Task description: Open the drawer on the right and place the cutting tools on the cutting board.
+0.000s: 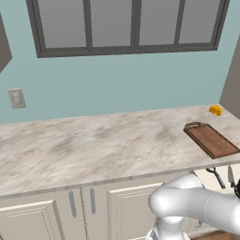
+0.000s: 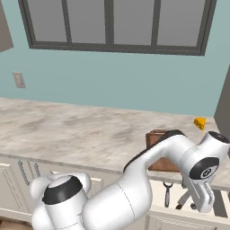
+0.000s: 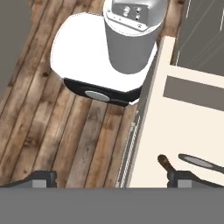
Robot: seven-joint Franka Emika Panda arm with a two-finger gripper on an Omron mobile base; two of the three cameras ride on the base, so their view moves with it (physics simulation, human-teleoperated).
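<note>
The drawer (image 1: pixel 205 174) stands pulled out under the counter's right end, its pale interior (image 2: pixel 156 201) open to view. Inside lie the cutting tools: a dark-handled peeler (image 1: pixel 216 177) and a short knife (image 1: pixel 230 175) to its right. The dark reddish-brown cutting board (image 1: pixel 211 139) rests on the counter just above, with nothing on it. My arm partly hides the board (image 2: pixel 154 135) in the right base view. My gripper (image 2: pixel 200 206) hangs over the drawer, pointing down. In the hand view it (image 3: pixel 113 179) is open and holds nothing, straddling the drawer's front wall. The knife's brown handle end (image 3: pixel 163 161) lies beside the right fingertip (image 3: pixel 183 178).
A small yellow object (image 1: pixel 215 110) sits at the counter's back right, behind the board. Cabinet doors with grey bar handles (image 1: pixel 72 204) line the front below the counter. A dark cabinet side (image 1: pixel 232 84) bounds the counter on the right. Wooden floor (image 3: pixel 52 131) lies below the drawer.
</note>
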